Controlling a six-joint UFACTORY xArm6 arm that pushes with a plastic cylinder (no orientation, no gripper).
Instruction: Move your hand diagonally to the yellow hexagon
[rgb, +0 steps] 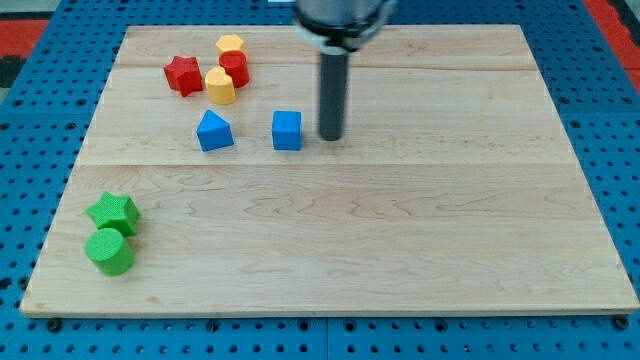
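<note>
Where the blue pegboard (600, 120) frames it on all sides, the wooden board (400, 240) fills most of the view, pale and made of joined planks. Next in size is the arm's dark rod (331, 90), which drops from the view's top edge and stands upright over the board's upper middle. There is no claw on it to release or clench; it grasps nothing, and my tip (330, 137) rests bare on the wood, just to the view's right of the blue cube (287, 130), close beside it, though contact cannot be told.

Well to the view's left of the cube, apart from it, sits the blue triangular block (214, 131). Near the board's lower left corner the green star-like block (113, 213) lies just above the green cylinder (109, 251), the two touching or nearly so.

A tight cluster occupies the upper left. The red star (183, 75) is at its left end. The red cylinder-like block (235, 68) stands at its right, with the yellow rounded block (220, 86) pressed against its lower left. The yellow hexagon (231, 45) sits at the cluster's top, touching the red block below it, up and to the view's left of my tip and well apart from it.
</note>
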